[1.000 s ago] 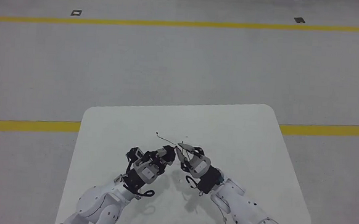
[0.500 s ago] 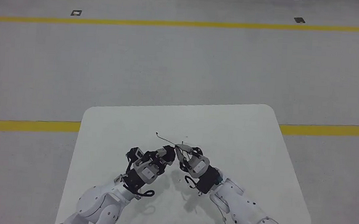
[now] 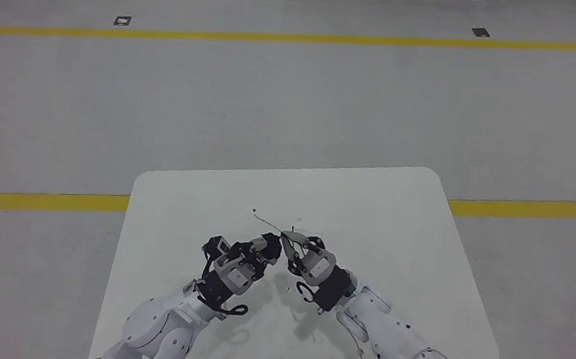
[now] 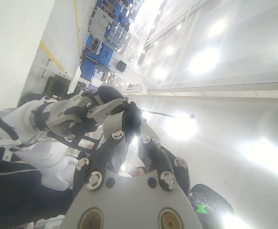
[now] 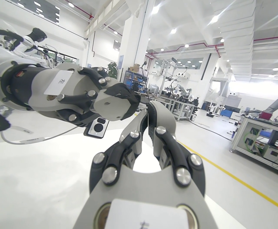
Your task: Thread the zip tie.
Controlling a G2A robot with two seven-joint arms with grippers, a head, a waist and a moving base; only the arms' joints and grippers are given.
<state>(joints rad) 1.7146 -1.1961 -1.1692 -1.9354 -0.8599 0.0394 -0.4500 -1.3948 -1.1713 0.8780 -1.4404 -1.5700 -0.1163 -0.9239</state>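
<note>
Thin black plastic zip tie (image 3: 266, 221) | we judge it light, springy, slippery; hold near its ends | fingers of left gripper (image 3: 273, 243) and right gripper (image 3: 287, 239) pinched closed on it, above white worktop (image 3: 395, 216)

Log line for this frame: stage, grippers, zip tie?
stage: threading, no closed loop seen | left gripper: shut on zip tie | right gripper: shut on zip tie | position: tips together above table

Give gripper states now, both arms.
Left gripper: closed, holding the zip tie.
Right gripper: closed, also pinching the zip tie.
</note>
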